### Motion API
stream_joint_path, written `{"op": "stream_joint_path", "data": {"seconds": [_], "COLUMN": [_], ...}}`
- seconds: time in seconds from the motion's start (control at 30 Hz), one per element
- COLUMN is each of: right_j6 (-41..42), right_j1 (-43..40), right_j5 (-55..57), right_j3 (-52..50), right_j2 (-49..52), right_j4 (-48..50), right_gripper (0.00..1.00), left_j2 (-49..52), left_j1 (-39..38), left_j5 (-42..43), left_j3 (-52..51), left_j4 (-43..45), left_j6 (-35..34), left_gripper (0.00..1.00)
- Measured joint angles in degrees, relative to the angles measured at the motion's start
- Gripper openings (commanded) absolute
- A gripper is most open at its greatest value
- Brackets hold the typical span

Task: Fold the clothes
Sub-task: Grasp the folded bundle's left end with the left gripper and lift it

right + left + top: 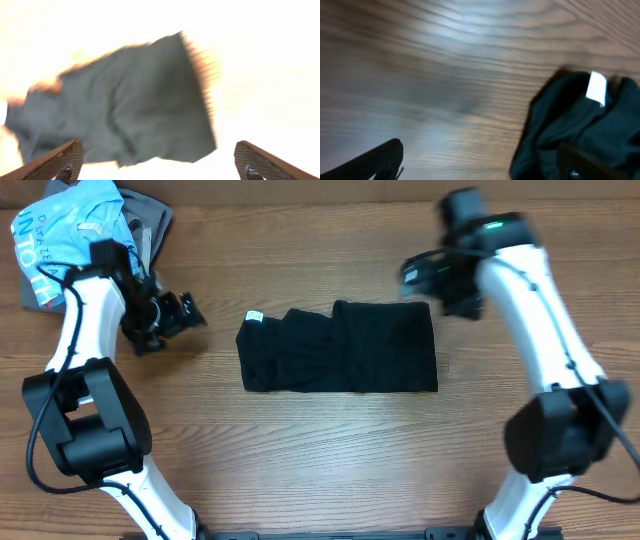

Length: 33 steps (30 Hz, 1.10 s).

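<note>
- At the table's point(300, 470) far-left top corner, a light blue shirt point(65, 225) with white lettering lies bunched up, with grey garments point(150, 225) beside and under it.
- Just right of that heap, the left gripper point(185, 313) sits over bare wood, well apart from the clothes point(340, 348). Its fingers point(380, 160) are spread wide, with nothing clamped between them.
- At the middle of the table, the clothes lie as a flat black rectangle, folded, with the long side running left to right. The top edge is uneven.
- A small white label point(254, 317) sticks out at the top-left corner of the clothes, the end nearest the left gripper. In the left wrist view this labelled end shows ahead of the finger on the picture's right side. The overhead view shows a strip of bare wood between the gripper and the cloth.
- Near the top-right corner of the clothes, the right gripper point(415, 275) is blurred in the overhead view, just beyond the cloth's upper edge.
- The right gripper's fingers point(60, 160) are spread wide with nothing in their grasp. In that washed-out wrist view, the clothes lie ahead of and between the two fingers, touching neither.
</note>
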Motion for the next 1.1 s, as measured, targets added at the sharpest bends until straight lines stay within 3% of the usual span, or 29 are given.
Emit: {"op": "stream_joint_path", "data": {"seconds": [0.37, 0.6, 0.83, 0.93, 1.1], "right_j6": [-2.45, -3.98, -5.46, -5.9, -6.29], "right_j1": [-22.43, -26.14, -25.94, -25.94, -25.94], "right_j5": [0.92, -1.38, -2.56, -2.69, -2.69], "right_j3": [0.17, 0.17, 0.17, 0.17, 0.17], "right_j2": [-0.02, -0.02, -0.02, -0.02, -0.02], "right_j4": [-1.29, -1.64, -2.49, -2.73, -2.95], "right_gripper": [1.0, 1.0, 1.0, 1.0, 1.0], "left_j2": [-0.07, -0.07, 0.83, 1.92, 3.37], "left_j1": [-2.34, -9.77, -15.89, -16.02, -15.76], "left_j5": [17.14, 18.91, 17.51, 18.51, 19.41], "left_j3": [-14.71, -16.04, -15.58, -14.71, -14.12], "left_j4": [18.71, 25.59, 26.82, 26.58, 26.84], "left_j6": [2.47, -0.72, -5.33, -6.54, -7.76], "left_gripper": [1.0, 0.98, 0.93, 0.87, 0.56]}}
